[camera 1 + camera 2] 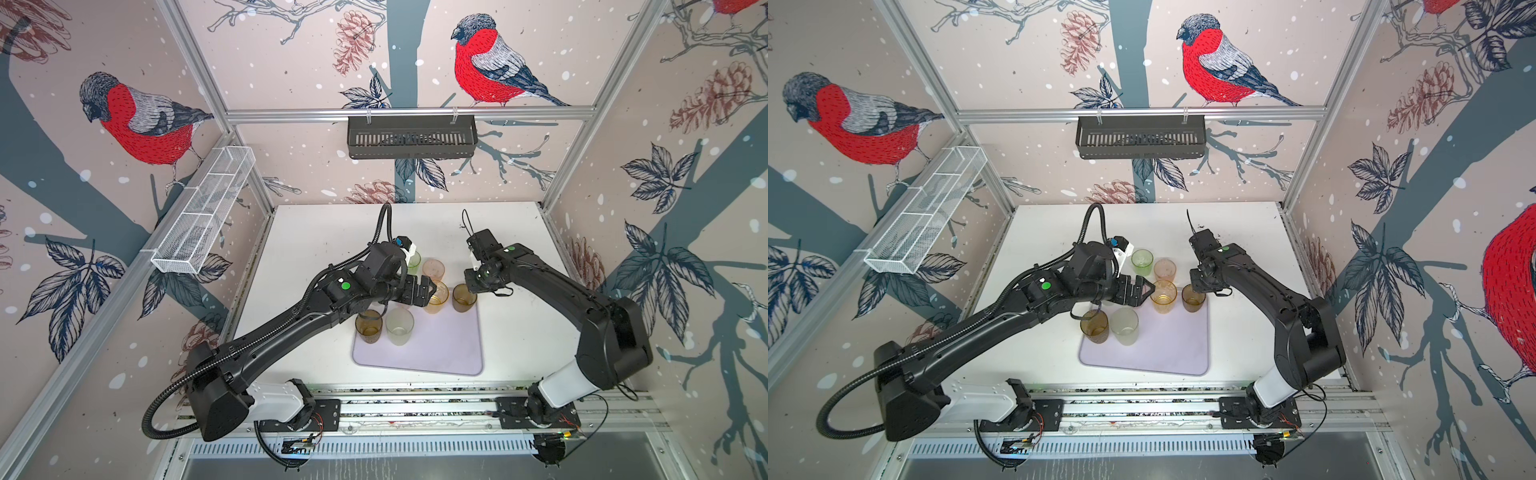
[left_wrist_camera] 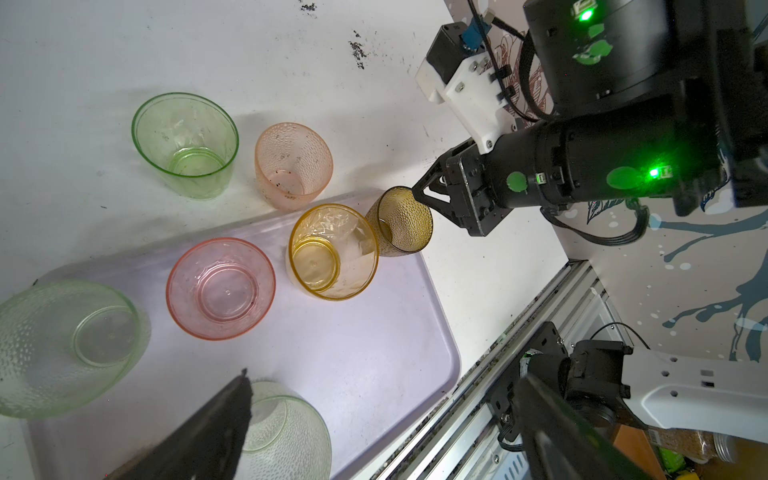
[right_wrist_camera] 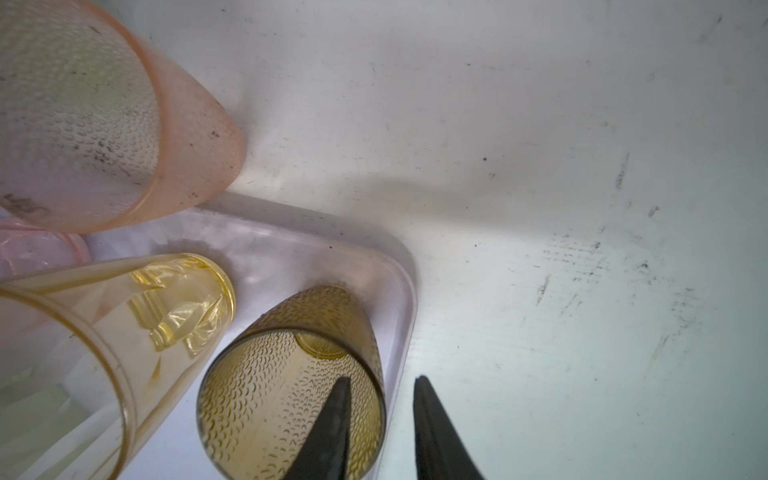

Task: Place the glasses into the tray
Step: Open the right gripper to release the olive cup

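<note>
Lilac tray (image 1: 436, 349) on the tabletop (image 1: 324, 232) holds glasses (image 1: 399, 326) in both top views. A green glass (image 1: 415, 264) and a peach glass (image 1: 433, 269) stand just outside it. The left hand (image 1: 1146, 291) is spread wide. In the right wrist view, the right hand (image 3: 382, 378), fingers apart, straddles the rim of the brown glass (image 3: 270, 407) in the tray's corner.

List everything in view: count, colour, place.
tray: one, pale lilac, mid-table
glasses in tray: six; pink glass, amber glass, pale green glass, frosted glass, left brown glass, right brown glass
glasses on table: two; bright green glass, peach glass; just beyond tray
wall basket: one, black, back wall
mesh basket: one, white, left wall
table: one, white
left end effector: one, black, open, near amber glass
right end effector: one, black, jaws apart astride right brown glass's rim
</note>
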`<action>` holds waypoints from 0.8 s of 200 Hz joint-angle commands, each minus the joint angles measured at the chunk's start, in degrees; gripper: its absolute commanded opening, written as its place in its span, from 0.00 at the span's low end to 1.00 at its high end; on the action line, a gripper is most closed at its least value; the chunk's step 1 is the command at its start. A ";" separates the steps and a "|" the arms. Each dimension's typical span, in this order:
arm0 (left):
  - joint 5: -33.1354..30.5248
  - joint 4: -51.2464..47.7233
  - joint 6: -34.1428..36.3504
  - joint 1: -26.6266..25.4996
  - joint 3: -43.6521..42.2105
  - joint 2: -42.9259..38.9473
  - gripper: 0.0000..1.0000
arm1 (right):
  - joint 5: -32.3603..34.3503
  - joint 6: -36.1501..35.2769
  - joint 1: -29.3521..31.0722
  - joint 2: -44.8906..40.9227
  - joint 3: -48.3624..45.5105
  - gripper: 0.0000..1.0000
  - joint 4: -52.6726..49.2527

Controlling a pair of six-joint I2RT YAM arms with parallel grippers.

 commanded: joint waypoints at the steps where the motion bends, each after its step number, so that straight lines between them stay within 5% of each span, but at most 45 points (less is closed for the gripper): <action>1: -1.29 -0.78 0.36 -0.06 1.28 0.46 0.98 | 0.81 0.46 0.01 -0.68 0.72 0.30 -1.33; 160: -1.07 -1.51 -2.06 0.09 6.17 4.85 0.98 | -0.96 -2.60 0.05 -9.56 1.84 0.45 2.08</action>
